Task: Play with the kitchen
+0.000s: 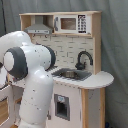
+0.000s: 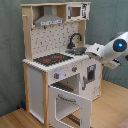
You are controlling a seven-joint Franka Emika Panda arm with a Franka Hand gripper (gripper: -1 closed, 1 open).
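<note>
A white and light-wood toy kitchen (image 2: 57,65) is standing against a grey curtain (image 2: 11,60), and in the second exterior view its oven door (image 2: 67,106) is hanging open at the unit's front, below the black-red stovetop (image 2: 51,59) at the counter's left end. The Panda arm (image 2: 111,50) is reaching in from the second exterior view's right toward the sink (image 1: 71,74) and black faucet (image 1: 83,59). The claw is not clearly showing, but it is open. The risk here is judged to be 2-fold: the arm clipping the faucet or counter edge, or striking the open door.
</note>
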